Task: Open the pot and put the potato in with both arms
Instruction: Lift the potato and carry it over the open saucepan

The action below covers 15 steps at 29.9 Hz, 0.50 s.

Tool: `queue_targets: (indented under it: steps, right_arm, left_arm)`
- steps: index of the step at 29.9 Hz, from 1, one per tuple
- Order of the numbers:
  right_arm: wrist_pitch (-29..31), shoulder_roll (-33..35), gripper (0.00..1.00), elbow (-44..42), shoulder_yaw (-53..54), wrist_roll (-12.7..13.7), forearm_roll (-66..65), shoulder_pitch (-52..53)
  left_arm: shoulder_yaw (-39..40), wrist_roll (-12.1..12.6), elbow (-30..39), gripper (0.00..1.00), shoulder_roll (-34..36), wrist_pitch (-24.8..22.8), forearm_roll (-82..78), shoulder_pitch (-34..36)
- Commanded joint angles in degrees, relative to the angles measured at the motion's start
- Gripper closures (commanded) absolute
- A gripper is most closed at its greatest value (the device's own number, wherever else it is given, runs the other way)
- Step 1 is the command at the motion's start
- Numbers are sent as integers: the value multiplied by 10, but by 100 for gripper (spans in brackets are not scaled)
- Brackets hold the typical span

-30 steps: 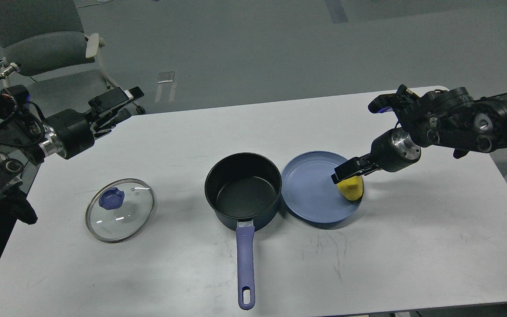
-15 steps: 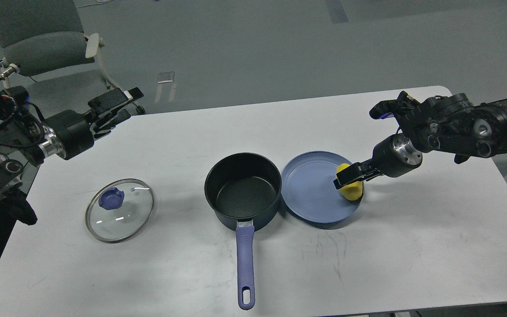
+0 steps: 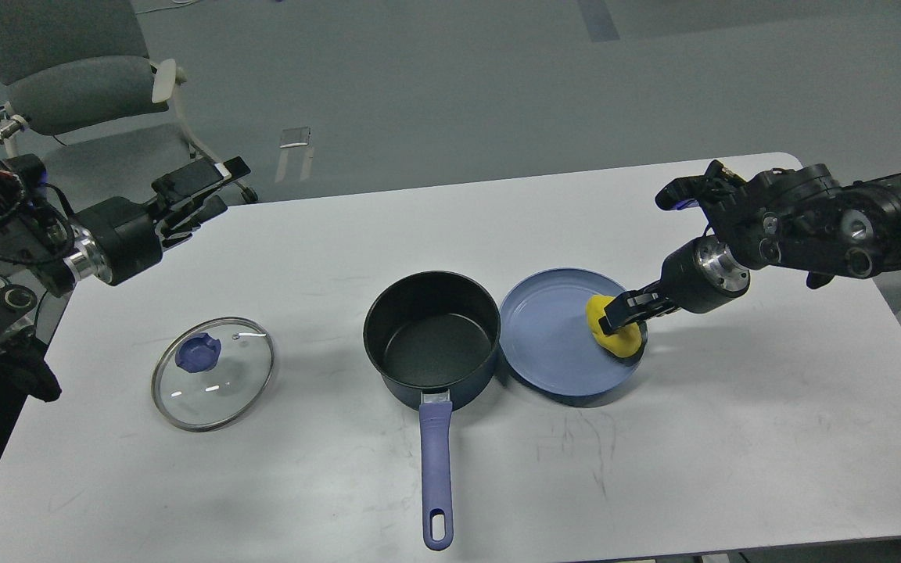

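Lid's off and the pot sits open mid-tabletop, handle pointing toward the near edge. The glass lid lies flat well to the left of the pot, clear of everything. Right of the pot, touching its wall, is the blue plate, and the yellow potato rests on the plate's far-right side, away from the pot.

The right hand is down on that potato, fingers closed around its top; it looks clamped on, though how deep the hold goes is hard to read from here. Left hand hangs above the far-left corner of the tabletop, well away from the pot, fingers apart and holding nothing.

So the step is the pick and carry. To do it well, I'd say lift straight up first, high enough to clear both the plate's rim and the pot's taller wall, then travel left until centred over the pot's mouth. A round potato can roll in a shallow pinch, so move gently, lower it inside, and only then let go
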<state>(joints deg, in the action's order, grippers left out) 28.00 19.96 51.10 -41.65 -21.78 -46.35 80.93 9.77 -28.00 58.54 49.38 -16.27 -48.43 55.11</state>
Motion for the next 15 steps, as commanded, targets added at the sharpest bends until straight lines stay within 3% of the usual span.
queue_targets:
  steps: [1,10,15]
  right_arm:
    - [0,1,59,3,3,0,6,16]
    - [0,-5,59,23,11,-1,11,65]
    - [0,-59,59,26,23,0,37,106]
  left_arm:
    - [1,0,0,2,-1,0,0,0]
    - [2,0,0,2,0,-1,0,0]
    - [2,0,0,2,1,-1,0,0]
